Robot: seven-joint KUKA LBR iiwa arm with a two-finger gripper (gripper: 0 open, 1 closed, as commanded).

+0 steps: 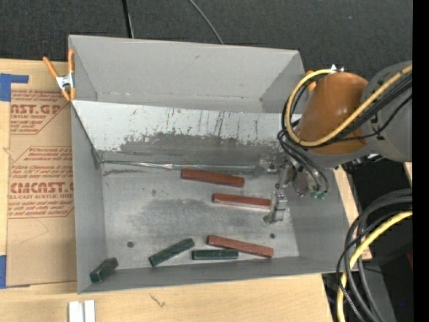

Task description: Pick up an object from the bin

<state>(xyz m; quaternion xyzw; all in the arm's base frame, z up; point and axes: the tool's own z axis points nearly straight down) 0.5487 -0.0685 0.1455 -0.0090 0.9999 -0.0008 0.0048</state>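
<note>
- A grey metal bin (87,180) takes up the middle of the frame. Its floor is scuffed, with dark streaks along the foot of the back wall.
- The arm (399,113) comes in from the right edge of the frame. It carries an orange cover (335,106) at its wrist, with yellow and black cables (292,113) looped round it.
- The gripper (275,210) hangs low inside the bin, right of the frame's centre and near the bin's right wall.
- It is at the right end of the middle red-brown bar (238,200), a flat stick lying almost level on the floor just right of centre. The tool's tip overlaps that end in the view, but I cannot tell whether it touches it.
- I cannot tell whether the tool is spread or closed, because its metal parts blend into the grey floor behind them. Nothing is seen clamped in it.
- The upper red-brown bar (212,177) lies a little above and to the left of the middle one, close to the back wall and apart from the gripper.
- The lower red-brown bar (240,246) lies near the front wall, below the gripper, tilted slightly down to the right.
- Just left of it, the level dark green bar (215,254) lies with its right end against or just beside the lower red-brown bar.
- The slanted dark green bar (171,251) lies further left, its right end raised toward the centre.
- A small dark green block (104,269) sits alone in the lower left corner of the bin, well apart from everything else.
</note>
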